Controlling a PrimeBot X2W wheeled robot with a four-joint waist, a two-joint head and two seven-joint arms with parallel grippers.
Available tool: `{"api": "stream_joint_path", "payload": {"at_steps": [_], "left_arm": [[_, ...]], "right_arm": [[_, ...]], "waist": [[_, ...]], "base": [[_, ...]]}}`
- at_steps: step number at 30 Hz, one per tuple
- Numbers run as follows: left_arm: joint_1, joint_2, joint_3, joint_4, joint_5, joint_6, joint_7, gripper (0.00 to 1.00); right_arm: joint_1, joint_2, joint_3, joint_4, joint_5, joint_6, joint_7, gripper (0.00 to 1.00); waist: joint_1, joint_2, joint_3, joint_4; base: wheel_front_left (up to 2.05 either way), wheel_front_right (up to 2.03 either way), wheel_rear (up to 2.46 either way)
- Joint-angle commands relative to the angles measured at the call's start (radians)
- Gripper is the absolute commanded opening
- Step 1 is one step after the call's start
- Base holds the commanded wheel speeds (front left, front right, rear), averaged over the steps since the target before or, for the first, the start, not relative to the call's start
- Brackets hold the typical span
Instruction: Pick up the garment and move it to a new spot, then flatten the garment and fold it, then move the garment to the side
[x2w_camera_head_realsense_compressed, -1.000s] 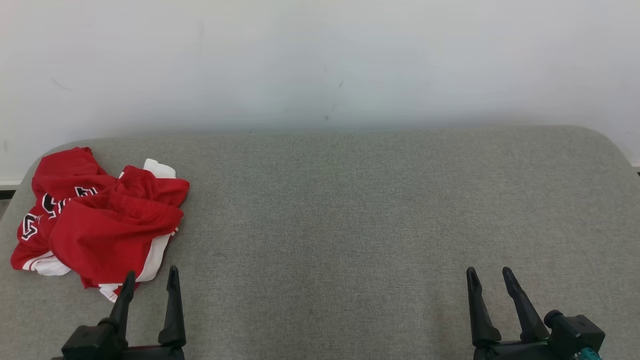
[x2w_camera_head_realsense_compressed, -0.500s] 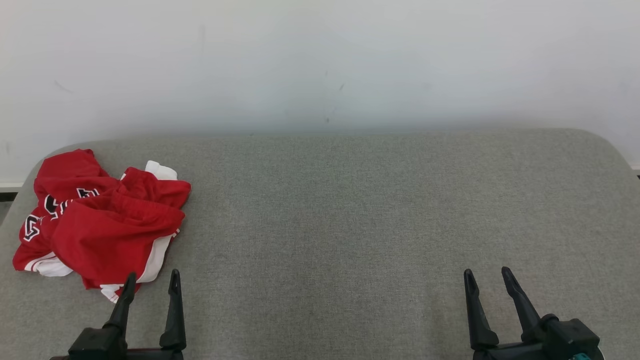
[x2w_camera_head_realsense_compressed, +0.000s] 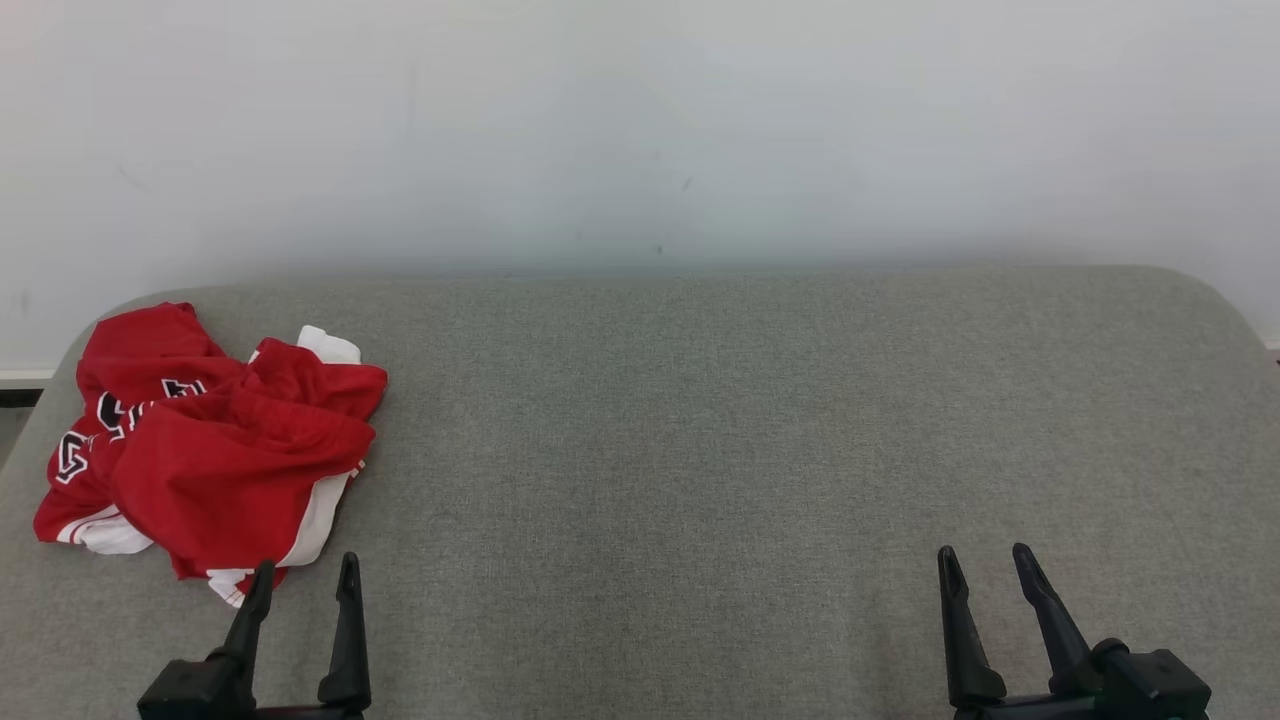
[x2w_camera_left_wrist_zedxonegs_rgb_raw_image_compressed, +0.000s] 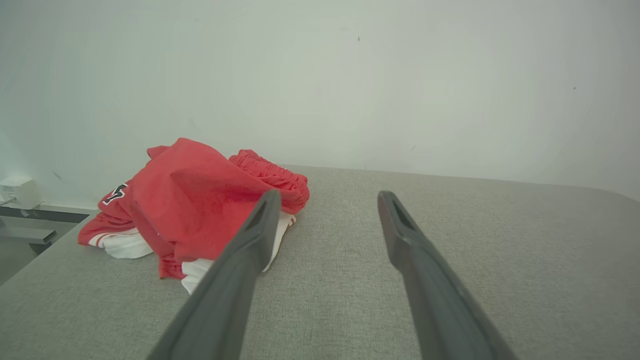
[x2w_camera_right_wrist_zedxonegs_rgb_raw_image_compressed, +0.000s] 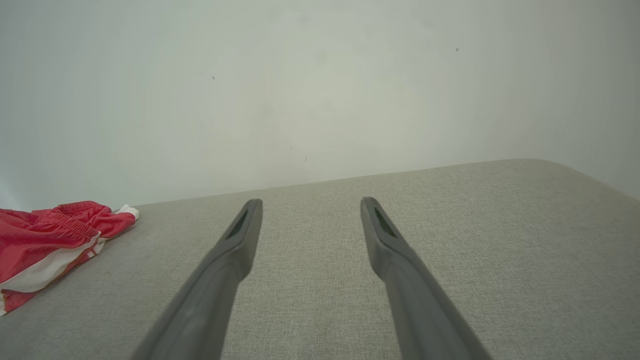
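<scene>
The garment (x2w_camera_head_realsense_compressed: 210, 450) is a red piece with white trim and black-and-white lettering, lying crumpled at the far left of the grey padded table (x2w_camera_head_realsense_compressed: 700, 450). In the left wrist view the garment (x2w_camera_left_wrist_zedxonegs_rgb_raw_image_compressed: 195, 200) lies ahead and to the left, and in the right wrist view its edge (x2w_camera_right_wrist_zedxonegs_rgb_raw_image_compressed: 45, 240) shows at the far left. My left gripper (x2w_camera_head_realsense_compressed: 305, 575) stands open just in front of the garment's near hem, with nothing between its fingers. My right gripper (x2w_camera_head_realsense_compressed: 985, 565) stands open and empty over bare table at the lower right.
A pale wall (x2w_camera_head_realsense_compressed: 640, 130) rises right behind the table's far edge. The table's corners are rounded. Left of the table, a low ledge with a small white box (x2w_camera_left_wrist_zedxonegs_rgb_raw_image_compressed: 17, 192) appears in the left wrist view.
The whole head picture has shifted slightly down and right, so the camera has moved. The garment lies as before. Both grippers stay open, and sit slightly lower in view.
</scene>
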Motion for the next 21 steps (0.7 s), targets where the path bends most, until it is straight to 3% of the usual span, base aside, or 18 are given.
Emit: {"api": "stream_joint_path", "payload": {"at_steps": [1, 21], "left_arm": [[-0.004, 0.000, 0.005, 0.003, -0.007, 0.001, 0.008, 1.00], [-0.010, 0.014, -0.010, -0.002, -0.021, 0.020, 0.024, 1.00]], "right_arm": [[0.005, 0.001, -0.001, 0.003, 0.008, 0.003, -0.003, 1.00], [0.013, -0.001, 0.006, 0.007, 0.022, 0.003, -0.003, 1.00]], "waist": [[-0.0001, 0.0000, -0.001, 0.001], [-0.0001, 0.0000, 0.003, 0.029]], "base": [[0.00, 0.00, 0.00], [0.00, 0.00, 0.00]]}}
